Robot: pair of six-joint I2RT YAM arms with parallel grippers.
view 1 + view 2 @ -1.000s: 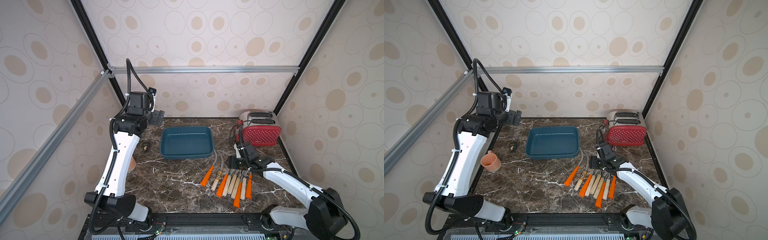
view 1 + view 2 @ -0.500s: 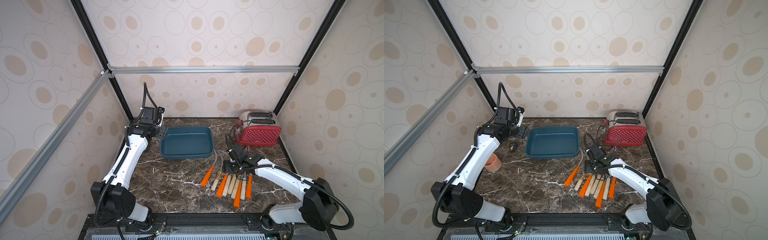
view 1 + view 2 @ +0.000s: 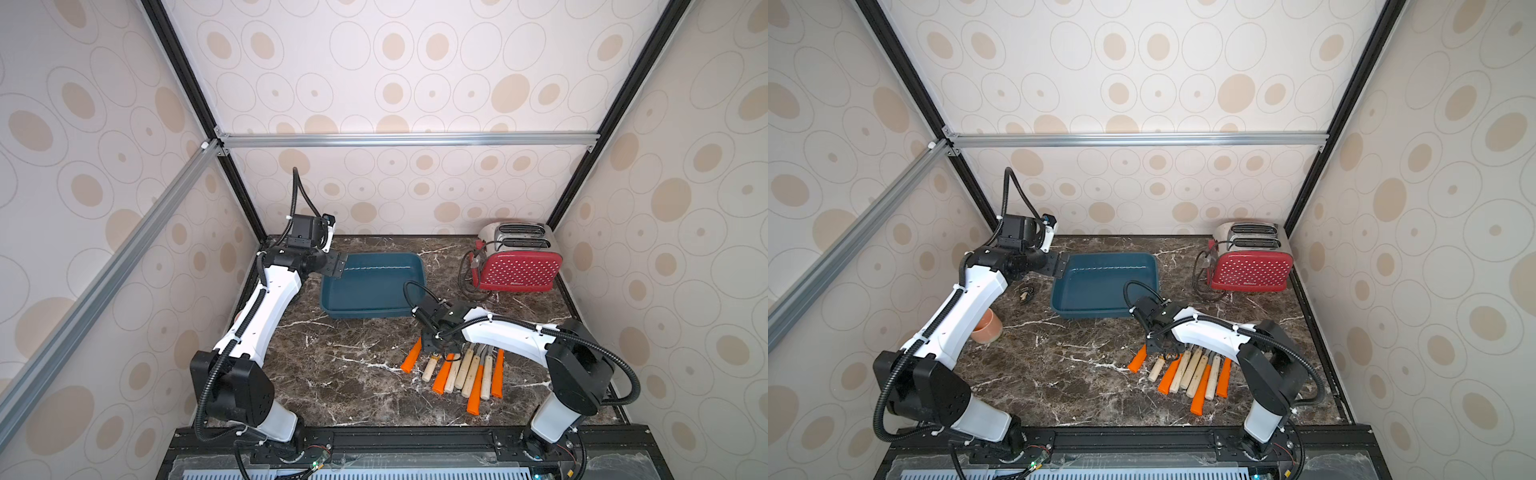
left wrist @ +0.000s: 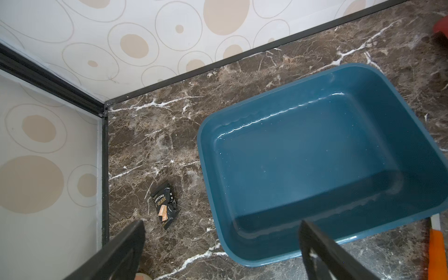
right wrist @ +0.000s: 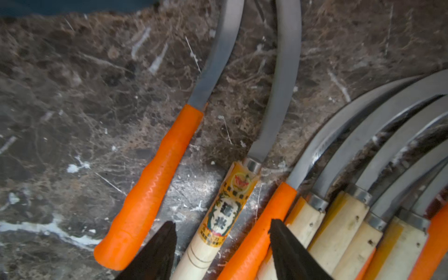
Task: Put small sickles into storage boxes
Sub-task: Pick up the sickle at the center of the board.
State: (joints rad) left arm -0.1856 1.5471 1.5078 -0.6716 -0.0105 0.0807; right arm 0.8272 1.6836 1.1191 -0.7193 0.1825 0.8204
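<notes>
Marble bench (image 3: 353, 374): teal storage tray (image 3: 361, 312), interior bare; small sickles (image 3: 467, 370) lie outside, beside it. Left claw (image 4: 221, 223) released; right claw (image 5: 222, 221) parted astride wooden-handled sickle (image 5: 208, 252).

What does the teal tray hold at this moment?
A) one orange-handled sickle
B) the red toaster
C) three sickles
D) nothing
D: the left wrist view shows the teal tray with a bare floor, and in a top view the sickles all lie on the marble table.

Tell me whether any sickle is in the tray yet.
No: the tray holds nothing, and the sickles lie on the table.
</notes>
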